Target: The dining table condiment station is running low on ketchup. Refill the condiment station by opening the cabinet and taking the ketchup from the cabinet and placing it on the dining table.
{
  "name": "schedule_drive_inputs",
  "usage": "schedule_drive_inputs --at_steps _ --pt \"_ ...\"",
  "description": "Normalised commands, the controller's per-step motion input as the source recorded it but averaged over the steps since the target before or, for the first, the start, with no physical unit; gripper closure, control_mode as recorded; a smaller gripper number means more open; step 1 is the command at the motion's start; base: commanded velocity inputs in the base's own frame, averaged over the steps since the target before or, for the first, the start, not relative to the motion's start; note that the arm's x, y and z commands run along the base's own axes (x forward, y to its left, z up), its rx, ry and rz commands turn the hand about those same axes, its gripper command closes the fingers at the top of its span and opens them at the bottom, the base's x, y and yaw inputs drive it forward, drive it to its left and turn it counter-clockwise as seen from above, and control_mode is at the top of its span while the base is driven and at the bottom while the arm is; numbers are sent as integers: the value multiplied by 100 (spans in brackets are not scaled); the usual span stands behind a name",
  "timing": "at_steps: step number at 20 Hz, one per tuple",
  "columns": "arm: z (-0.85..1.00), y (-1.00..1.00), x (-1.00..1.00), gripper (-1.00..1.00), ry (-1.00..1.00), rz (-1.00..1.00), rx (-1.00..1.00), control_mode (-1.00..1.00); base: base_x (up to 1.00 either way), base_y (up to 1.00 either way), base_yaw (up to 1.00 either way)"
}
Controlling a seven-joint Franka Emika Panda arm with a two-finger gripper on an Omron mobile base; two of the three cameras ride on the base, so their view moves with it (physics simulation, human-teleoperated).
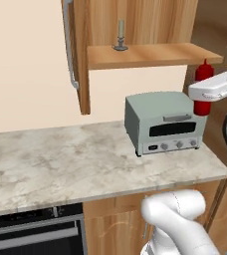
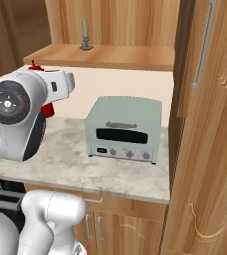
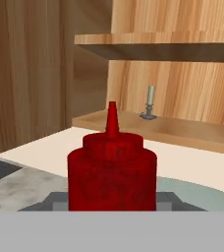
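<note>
The gripper is clamped on the ketchup, a smooth all-red squeeze bottle with a cylindrical body and a tapered pointed nozzle, which stands upright close to the hand camera. In the left base view the ketchup sits in the air past the right end of the toaster oven, with the white wrist crossing in front of its middle. The forearm reaches in level from the side.

The toaster oven is a pale green-grey box with rounded corners, a dark glass door and small knobs along its lower front. It rests on a marbled stone counter.

Above, the cabinet of brown wood stands with its door swung open; a grey candlestick stands on its shelf. The counter left of the toaster oven lies bare.
</note>
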Motion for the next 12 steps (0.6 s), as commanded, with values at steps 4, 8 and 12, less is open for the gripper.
schedule_drive_inputs --at_steps 4,8,12 --pt "0 0 0 100 0 0 0 100 -89 54 30" --pt "0 0 0 100 0 0 0 100 -74 50 44" --pt "0 0 0 100 0 0 0 100 -70 61 57"
